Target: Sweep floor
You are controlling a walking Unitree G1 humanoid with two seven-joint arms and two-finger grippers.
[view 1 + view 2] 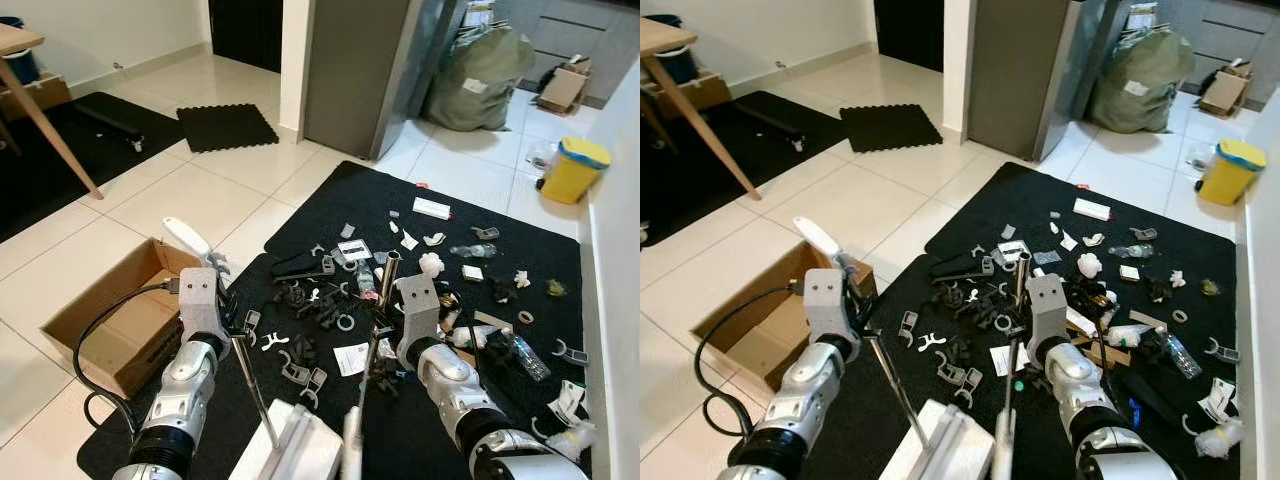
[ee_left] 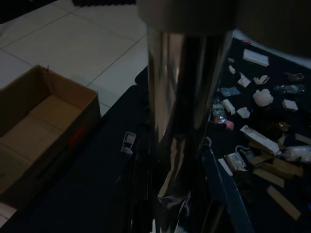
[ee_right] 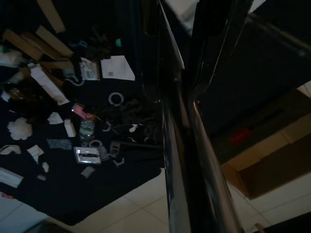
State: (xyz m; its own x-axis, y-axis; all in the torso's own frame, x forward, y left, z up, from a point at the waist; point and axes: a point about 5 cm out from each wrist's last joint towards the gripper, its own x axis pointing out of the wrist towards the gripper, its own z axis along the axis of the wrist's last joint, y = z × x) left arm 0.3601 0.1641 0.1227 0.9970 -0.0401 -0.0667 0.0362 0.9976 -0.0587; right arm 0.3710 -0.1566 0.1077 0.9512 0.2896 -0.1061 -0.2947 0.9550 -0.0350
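Litter (image 1: 400,270) lies scattered over a black mat (image 1: 545,255): grey plastic clips, paper scraps, small bottles and cartons. My left gripper (image 1: 232,325) is shut on a slanted silver dustpan handle (image 2: 180,121) with a white grip on top (image 1: 186,238). The handle runs down to a white dustpan (image 1: 295,450) at the mat's near edge. My right gripper (image 1: 385,322) is shut on a silver broom pole (image 1: 388,268) that stands over the middle of the litter. The broom's head shows at the bottom of the frame.
An open cardboard box (image 1: 120,320) sits on the white tiles just left of the mat. A yellow bin (image 1: 572,168) and a wall bound the right side. A green sack (image 1: 478,75), a grey cabinet (image 1: 355,70) and a small black mat (image 1: 225,125) lie beyond; a wooden table leg (image 1: 50,125) stands far left.
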